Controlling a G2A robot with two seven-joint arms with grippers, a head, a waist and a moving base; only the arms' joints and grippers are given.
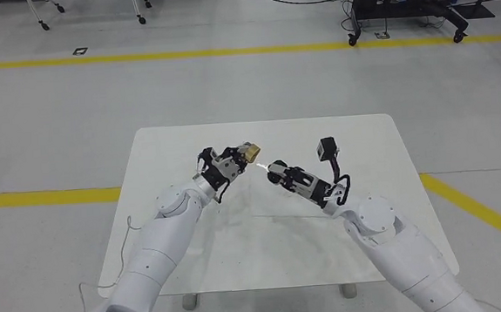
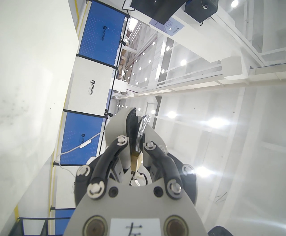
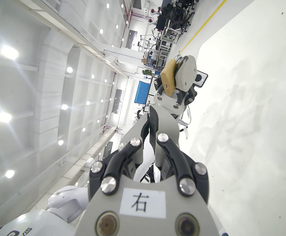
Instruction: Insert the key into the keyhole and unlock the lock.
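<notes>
A brass padlock [image 1: 250, 151] is held above the middle of the white table [image 1: 326, 238] by my left gripper [image 1: 240, 155], which is shut on it. In the left wrist view the silver shackle [image 2: 143, 125] stands between the fingers and the brass body [image 2: 136, 161] sits deeper in. My right gripper [image 1: 273, 169] is shut just right of the lock, and a thin silver key [image 1: 260, 166] sticks out toward it. In the right wrist view the lock [image 3: 168, 74] faces my shut right gripper [image 3: 149, 111], a short gap apart; the key is hidden between the pads.
Both arms hang over the table's middle, and bare tabletop [image 3: 245, 89] spreads around them. A thin cable [image 1: 126, 243] runs off the table's left edge. Yellow floor lines [image 1: 44, 197] pass behind and beside the table.
</notes>
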